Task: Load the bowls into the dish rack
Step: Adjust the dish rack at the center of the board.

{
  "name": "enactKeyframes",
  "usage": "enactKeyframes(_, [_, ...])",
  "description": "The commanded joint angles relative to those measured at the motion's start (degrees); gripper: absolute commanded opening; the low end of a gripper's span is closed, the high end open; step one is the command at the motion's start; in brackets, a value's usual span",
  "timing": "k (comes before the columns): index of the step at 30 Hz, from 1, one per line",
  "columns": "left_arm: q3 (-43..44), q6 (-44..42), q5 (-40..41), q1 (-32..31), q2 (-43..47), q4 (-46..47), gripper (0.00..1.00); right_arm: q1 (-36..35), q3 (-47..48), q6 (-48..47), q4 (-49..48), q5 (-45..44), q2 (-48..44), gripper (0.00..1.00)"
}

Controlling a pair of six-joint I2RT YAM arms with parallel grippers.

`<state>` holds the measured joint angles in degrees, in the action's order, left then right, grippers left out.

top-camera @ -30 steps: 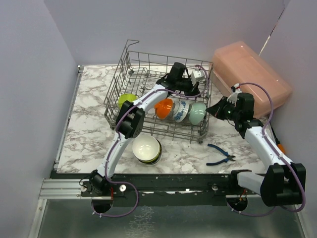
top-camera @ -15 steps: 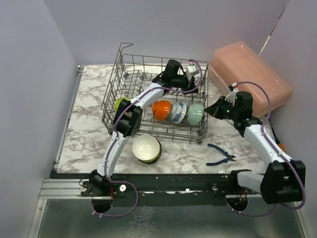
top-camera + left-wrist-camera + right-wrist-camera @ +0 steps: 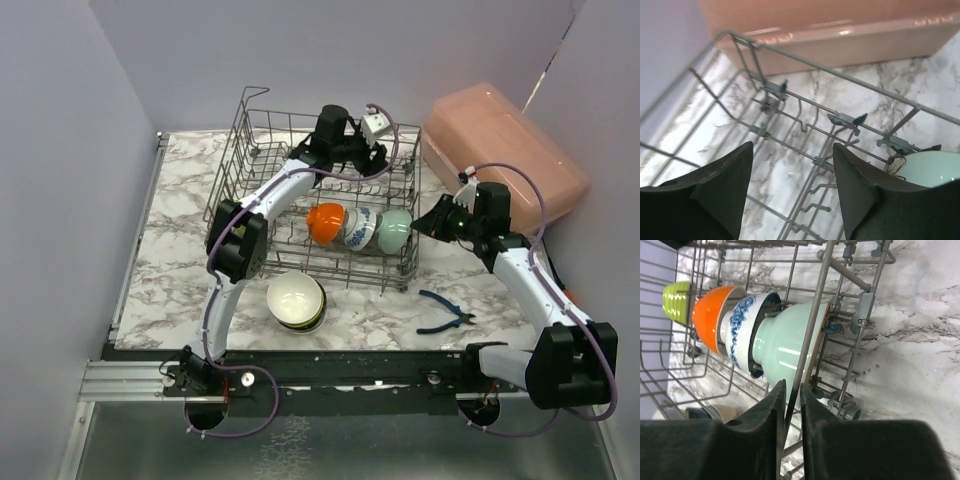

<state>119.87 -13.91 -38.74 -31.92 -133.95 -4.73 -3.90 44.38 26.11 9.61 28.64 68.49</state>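
Marble table [image 3: 180, 260] carries the stacked bowls [image 3: 296, 300] just near of the rack [image 3: 270, 160], well near of my left gripper [image 3: 792, 147], which is spread empty over its far side; my right gripper [image 3: 792, 385] sits nearly closed round a rack wire, hold unclear.

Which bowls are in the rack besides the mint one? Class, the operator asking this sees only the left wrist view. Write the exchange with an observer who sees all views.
Observer: An orange bowl and a blue-patterned bowl stand on edge next to the mint bowl, with a lime bowl beyond them.
Operator: Where is the right tool?
Observer: The right tool straddles a wire of the rack beside the mint bowl. Whether it grips the wire is unclear.
Operator: Any bowls outside?
Observer: A stack sits on the table in front of the rack.
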Motion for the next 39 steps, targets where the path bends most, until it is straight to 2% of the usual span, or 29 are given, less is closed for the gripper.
enactKeyframes(1, [-2.69,-3.70,7.84,-0.05,8.39,3.64,0.68,-0.17,1.75,-1.84,3.93,3.37,-1.20,0.28])
enactKeyframes(5, [-8.88,-2.28,10.28,-0.87,15.41,7.78,0.74,-0.14,2.66,-2.94,5.48,1.32,-5.71,0.55])
enactKeyframes(9, [-22.26,0.74,13.81,-1.52,27.77,14.58,0.82,-0.20,4.53,-4.31,8.95,-1.45,-10.71,0.75])
enactKeyframes(12, [-35.47,3.09,17.32,-1.56,38.70,19.63,0.87,-0.14,5.70,-5.04,11.23,-0.26,-14.09,0.83])
enactKeyframes(15, [-48.12,5.71,22.25,-1.64,50.13,22.02,0.98,-0.25,5.99,-5.71,13.31,2.73,-16.21,0.89])
enactKeyframes(18, [-58.41,11.22,29.26,-1.57,61.21,21.31,0.99,-0.32,5.23,-6.06,14.39,6.00,-17.40,0.90])
enactKeyframes(22, [-66.15,22.90,41.62,-1.48,75.22,9.79,0.99,-0.32,3.89,-6.38,14.32,10.06,-18.21,0.90])
enactKeyframes(26, [-70.28,30.88,44.81,-1.29,86.17,-4.84,0.99,-0.32,2.84,-6.91,13.74,12.77,-18.21,0.91])
enactKeyframes(29, [-71.92,42.68,49.85,-1.30,91.97,-16.41,0.99,-0.40,1.67,-6.82,12.68,13.68,-18.15,0.92])
enactKeyframes(34, [-75.99,53.13,44.32,-1.30,96.45,-29.73,0.99,-0.36,1.52,-7.12,12.57,15.37,-17.26,0.92])
enactKeyframes(39, [-78.93,57.87,41.32,-1.30,99.38,-37.47,0.99,-0.39,0.89,-6.33,11.23,15.93,-16.88,0.93])
